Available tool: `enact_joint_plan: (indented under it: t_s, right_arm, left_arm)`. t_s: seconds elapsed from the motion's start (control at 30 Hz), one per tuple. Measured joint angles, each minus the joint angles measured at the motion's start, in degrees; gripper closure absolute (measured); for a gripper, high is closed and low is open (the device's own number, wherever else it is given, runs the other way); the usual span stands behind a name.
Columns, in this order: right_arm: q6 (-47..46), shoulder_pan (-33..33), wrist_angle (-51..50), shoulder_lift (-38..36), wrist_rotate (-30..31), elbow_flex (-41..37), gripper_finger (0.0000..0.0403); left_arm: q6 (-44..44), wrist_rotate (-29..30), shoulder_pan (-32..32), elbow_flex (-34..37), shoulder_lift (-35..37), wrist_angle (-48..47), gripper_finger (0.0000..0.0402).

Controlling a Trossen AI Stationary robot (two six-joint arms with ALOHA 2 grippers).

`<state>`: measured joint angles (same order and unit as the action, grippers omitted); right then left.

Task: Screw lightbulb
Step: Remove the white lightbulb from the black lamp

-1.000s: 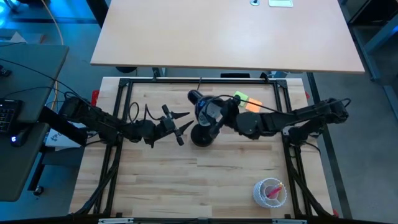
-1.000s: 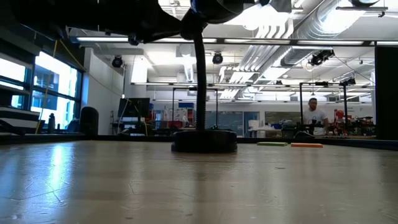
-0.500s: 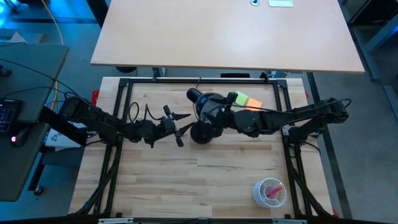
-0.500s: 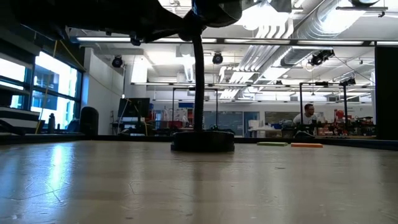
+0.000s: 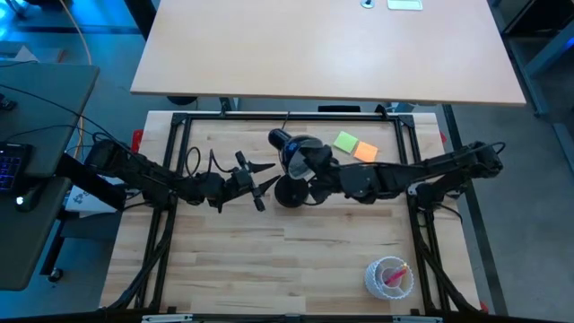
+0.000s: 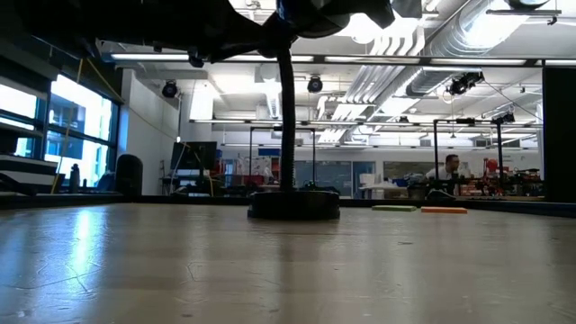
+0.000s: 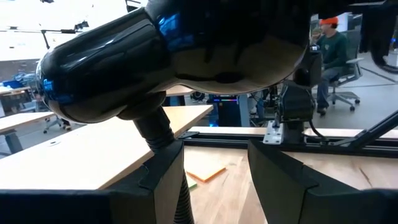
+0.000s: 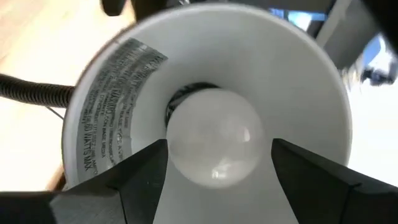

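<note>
White and frosted, the lightbulb [image 8: 214, 136] sits in the middle of the lamp shade [image 8: 298, 81], its round globe facing the right wrist camera and its screw base hidden behind the globe in the dark socket. The shade's pale inner wall rings the bulb, with a printed label [image 8: 115, 99] curving along one side. The right gripper [image 8: 214, 168] is right in front of the shade's mouth, its two dark fingers [image 8: 134, 177] spread apart with one on each side of the globe; whether their pads touch the glass cannot be told. In the high view the right gripper [image 5: 318, 172] reaches in to the black desk lamp [image 5: 296, 166] near the middle of the wooden table [image 5: 296, 242], just beside the lamp's round base [image 5: 289, 193]. The left gripper [image 5: 260, 186] is on the other side of that base, near it, with its fingers splayed open and nothing between them. In the left wrist view the glossy black back of the lamp head [image 7: 168, 56] looms above those open fingers [image 7: 161, 174]. A green sticky note [image 5: 346, 141] and an orange one [image 5: 365, 152] lie side by side behind the lamp. A clear plastic cup [image 5: 389, 276] with pink contents stands well apart at the table's near right corner. In the low view the lamp's stem [image 6: 286, 117] rises from its base [image 6: 294, 204], and a person [image 6: 447, 167] sits far back in the room.
</note>
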<state>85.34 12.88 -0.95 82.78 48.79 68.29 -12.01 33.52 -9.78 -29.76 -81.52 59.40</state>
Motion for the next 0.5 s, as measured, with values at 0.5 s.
enact_joint_plan:
  t_s: [0.5]
  right_arm:
    - [-66.92, 5.73, 2.92, -0.22, 9.68, 0.00, 0.0119]
  left_arm:
    - [1.42, -0.28, -0.07, 0.00, 0.00, -0.07, 0.0229]
